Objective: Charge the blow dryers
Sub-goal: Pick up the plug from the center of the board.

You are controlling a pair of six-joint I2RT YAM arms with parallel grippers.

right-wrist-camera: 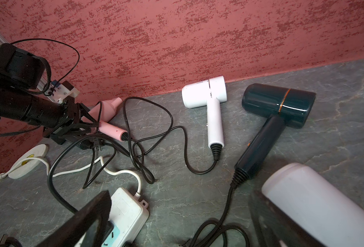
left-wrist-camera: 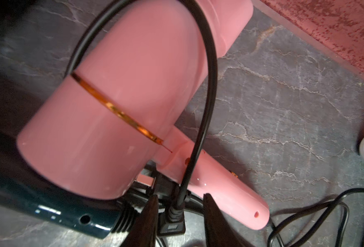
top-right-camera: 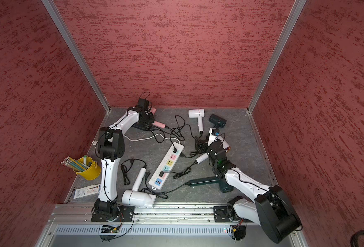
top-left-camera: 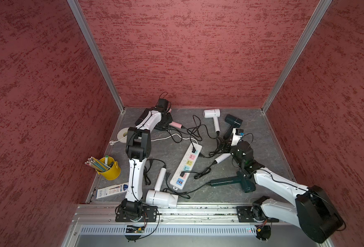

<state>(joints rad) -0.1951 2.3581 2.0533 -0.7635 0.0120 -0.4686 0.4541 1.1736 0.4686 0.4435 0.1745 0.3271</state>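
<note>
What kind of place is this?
Probably a robot test booth, not a home: two robot arms on a metal rail, red panels boxing in the grey table, hair dryers around a power strip.

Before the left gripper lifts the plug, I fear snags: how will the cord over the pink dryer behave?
Likely floppy: the black cord arcs over the pink dryer. Lifting may tug or roll that rounded body. Probably stiffer by its ribbed plug.

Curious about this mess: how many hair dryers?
7: pink dryer, navy dryer at left gripper; white dryer, dark dryer at back; half-hidden dryer under right arm; green dryer, large dryer in front. More may hide.
</note>
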